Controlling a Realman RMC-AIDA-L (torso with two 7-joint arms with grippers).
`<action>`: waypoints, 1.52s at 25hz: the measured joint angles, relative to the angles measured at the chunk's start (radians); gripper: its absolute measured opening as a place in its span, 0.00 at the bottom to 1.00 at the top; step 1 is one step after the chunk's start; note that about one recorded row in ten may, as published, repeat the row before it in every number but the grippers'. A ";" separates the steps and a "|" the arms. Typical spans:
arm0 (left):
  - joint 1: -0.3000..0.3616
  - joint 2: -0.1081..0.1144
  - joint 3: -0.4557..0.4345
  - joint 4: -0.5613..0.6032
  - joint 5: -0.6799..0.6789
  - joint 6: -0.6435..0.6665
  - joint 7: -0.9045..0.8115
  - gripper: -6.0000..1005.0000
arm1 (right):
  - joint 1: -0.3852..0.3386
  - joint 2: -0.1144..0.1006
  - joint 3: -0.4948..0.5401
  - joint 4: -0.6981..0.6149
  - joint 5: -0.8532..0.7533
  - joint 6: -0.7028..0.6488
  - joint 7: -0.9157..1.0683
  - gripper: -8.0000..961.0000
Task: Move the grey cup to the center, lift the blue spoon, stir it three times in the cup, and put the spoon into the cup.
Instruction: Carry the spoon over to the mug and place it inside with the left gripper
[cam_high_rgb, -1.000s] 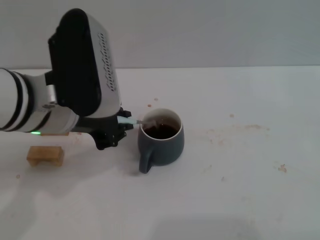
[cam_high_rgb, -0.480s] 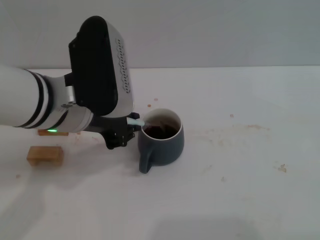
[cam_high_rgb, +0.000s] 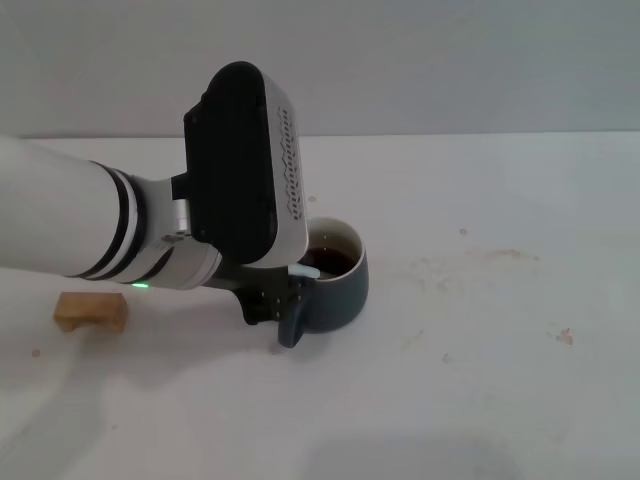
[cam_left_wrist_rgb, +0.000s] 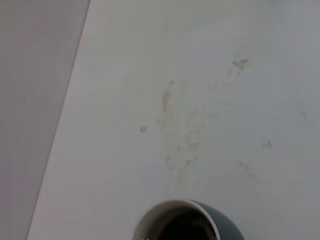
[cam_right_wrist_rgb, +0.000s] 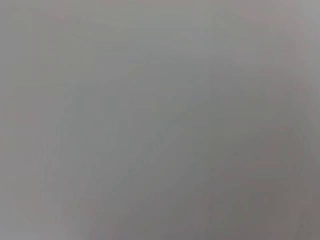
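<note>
The grey cup (cam_high_rgb: 341, 290) stands on the white table near the middle of the head view, its loop handle toward the front and dark liquid inside. My left gripper (cam_high_rgb: 274, 296) hangs at the cup's left rim, shut on the blue spoon (cam_high_rgb: 301, 271). Only a short piece of the spoon's pale handle shows; its bowl is hidden under my wrist and inside the cup. In the left wrist view the cup's pale rim (cam_left_wrist_rgb: 172, 206) shows at the lower edge. My right gripper is out of view.
A tan wooden block (cam_high_rgb: 91, 311) lies on the table in front of my arm. Brown stains (cam_high_rgb: 480, 258) mark the table to the cup's right. The table's far edge meets a grey wall.
My left arm has swung to the right and toward the front, carrying the spoon from the cup's far-left rim round to its near-left rim. The cup has stayed put.
</note>
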 joint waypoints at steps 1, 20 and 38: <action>0.011 -0.001 -0.003 -0.004 0.005 -0.001 -0.001 0.18 | 0.002 0.000 0.000 0.000 0.000 0.001 0.000 0.01; 0.036 0.012 -0.075 0.009 0.059 0.012 0.005 0.18 | 0.018 -0.002 -0.002 -0.002 0.000 0.005 0.000 0.01; -0.004 -0.010 -0.019 -0.012 0.052 0.003 -0.003 0.18 | 0.021 -0.002 -0.001 -0.003 0.000 0.005 0.000 0.01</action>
